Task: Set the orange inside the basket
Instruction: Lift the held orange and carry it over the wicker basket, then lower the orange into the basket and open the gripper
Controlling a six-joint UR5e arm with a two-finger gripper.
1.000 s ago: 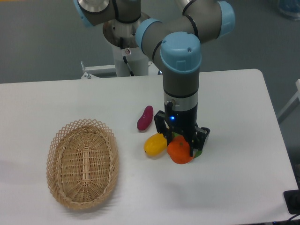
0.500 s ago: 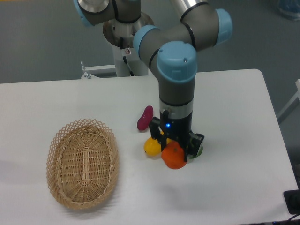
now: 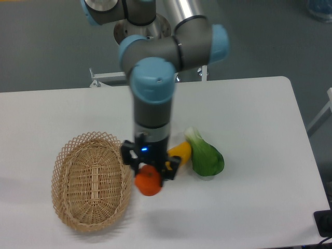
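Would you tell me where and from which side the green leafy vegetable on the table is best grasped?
Grip the green vegetable across its broad leafy body, coming from above. It lies flat with open table on its right; the yellow fruit crowds its left, but close the fingers left to right.

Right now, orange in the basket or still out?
Out. The orange sits clamped in the gripper, raised just past the basket's right rim, not inside. The basket looks empty.

One fixed, elevated front view facing the table (image 3: 259, 104).
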